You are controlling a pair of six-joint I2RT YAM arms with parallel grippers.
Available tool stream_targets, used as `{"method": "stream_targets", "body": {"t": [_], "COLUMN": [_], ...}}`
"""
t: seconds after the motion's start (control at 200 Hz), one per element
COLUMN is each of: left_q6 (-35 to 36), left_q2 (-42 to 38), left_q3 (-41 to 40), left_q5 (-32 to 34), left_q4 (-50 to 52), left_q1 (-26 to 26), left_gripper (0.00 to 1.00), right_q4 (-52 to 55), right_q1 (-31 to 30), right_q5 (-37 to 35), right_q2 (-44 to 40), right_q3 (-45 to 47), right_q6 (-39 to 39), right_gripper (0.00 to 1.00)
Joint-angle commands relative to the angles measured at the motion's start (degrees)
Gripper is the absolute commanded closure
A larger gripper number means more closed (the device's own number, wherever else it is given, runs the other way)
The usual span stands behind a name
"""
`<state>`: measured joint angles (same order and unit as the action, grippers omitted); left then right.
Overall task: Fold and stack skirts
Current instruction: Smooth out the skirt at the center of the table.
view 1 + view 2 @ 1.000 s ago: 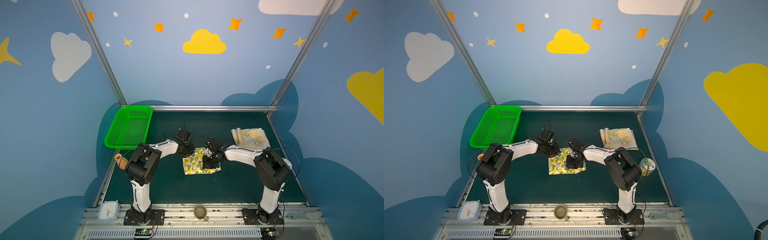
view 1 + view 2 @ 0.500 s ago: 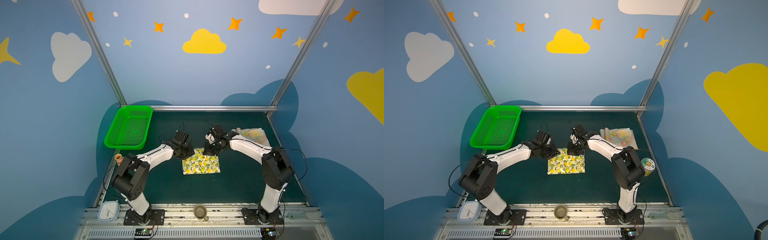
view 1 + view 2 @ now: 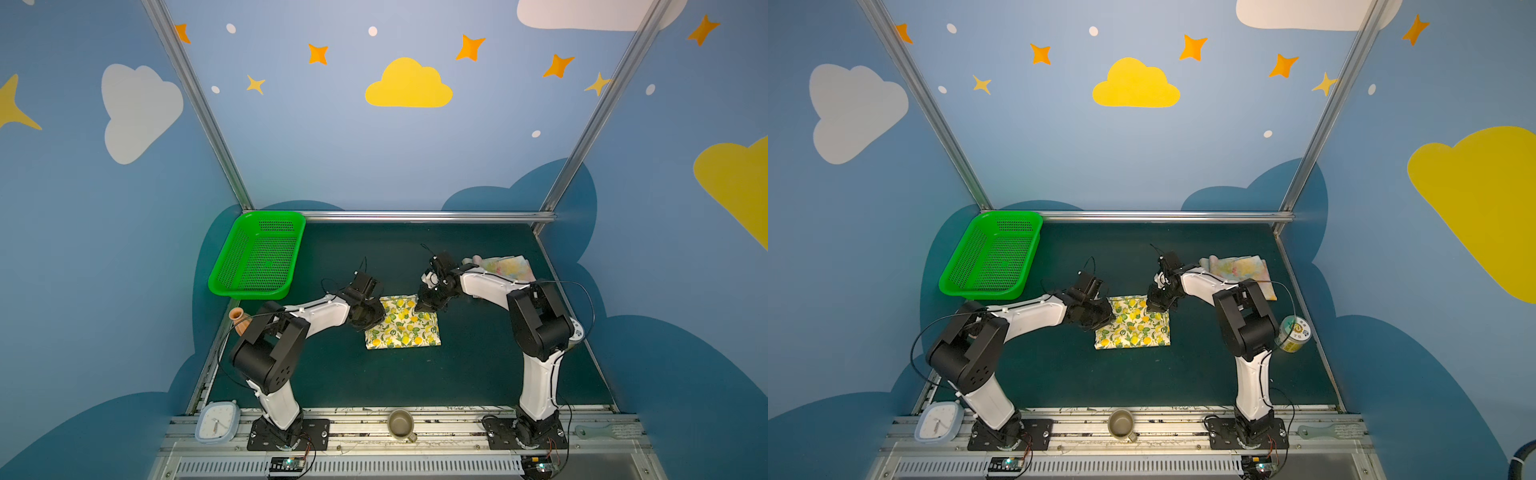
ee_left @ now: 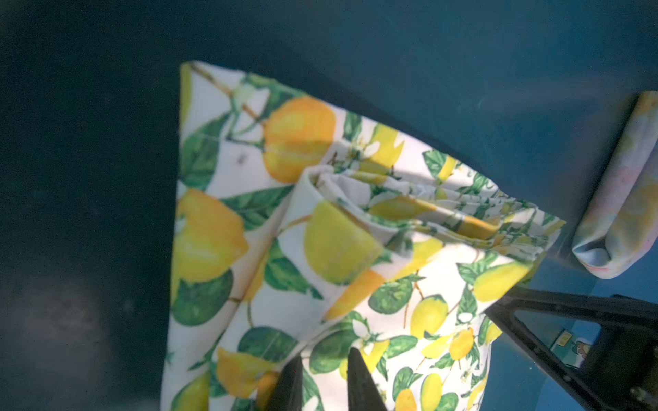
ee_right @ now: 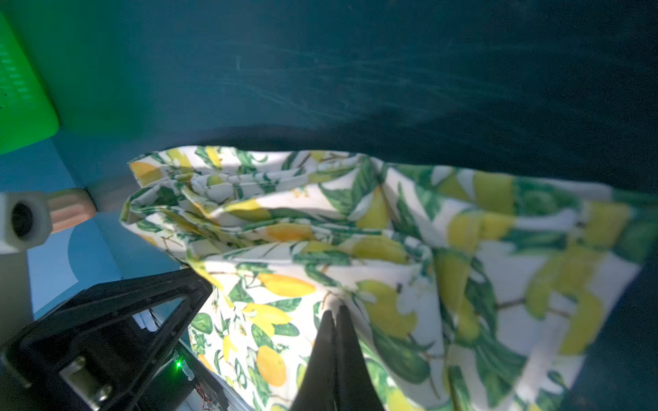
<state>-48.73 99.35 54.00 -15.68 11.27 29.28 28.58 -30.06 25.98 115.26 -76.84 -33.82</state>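
Dark green table (image 3: 478, 365) carries everything: left arm (image 3: 320, 316) and right arm (image 3: 490, 286) both stretch low toward its middle, elbows bent. Left gripper (image 4: 324, 356) is part open near the far left corner of the lemon skirt (image 3: 403, 326), right gripper (image 5: 335, 311) is clamped on its far right corner; that edge runs left-right. Floral skirt (image 3: 505, 268) lies folded at far right.

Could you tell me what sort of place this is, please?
Probably a robot test booth, not a home: blue panel walls painted with clouds, bare aluminium frame posts, and two arms bolted to a metal rail.
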Motion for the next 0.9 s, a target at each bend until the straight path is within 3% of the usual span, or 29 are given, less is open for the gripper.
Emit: {"method": "stream_targets", "body": {"t": [0.0, 0.24, 0.431, 0.816, 0.896], "left_q6": [0.9, 3.3, 0.8, -2.8, -2.8], "left_q2": [0.5, -7.0, -13.3, -9.5, -9.2], "left_q3": [-0.8, -1.8, -6.2, -11.7, -11.2], "left_q5": [1.8, 2.6, 3.1, 3.1, 5.8], "left_q4": [-1.2, 3.0, 8.0, 5.9, 6.7], "left_q1": [-0.3, 1.3, 4.0, 5.4, 5.3], "left_gripper": [0.76, 0.75, 0.73, 0.76, 0.76], "right_q4": [-0.6, -0.2, 0.6, 1.2, 1.8], "right_q1": [0.2, 0.2, 0.2, 0.3, 0.5], "right_q5": [0.0, -0.1, 0.5, 0.7, 0.9], "right_q2": [1.3, -1.3, -1.8, -2.4, -4.3], "right_q3": [0.6, 1.8, 0.9, 0.8, 1.4], "right_q6": [0.1, 0.4, 0.8, 1.0, 1.2], "right_gripper": [1.0, 1.0, 1.0, 1.0, 1.0]}}
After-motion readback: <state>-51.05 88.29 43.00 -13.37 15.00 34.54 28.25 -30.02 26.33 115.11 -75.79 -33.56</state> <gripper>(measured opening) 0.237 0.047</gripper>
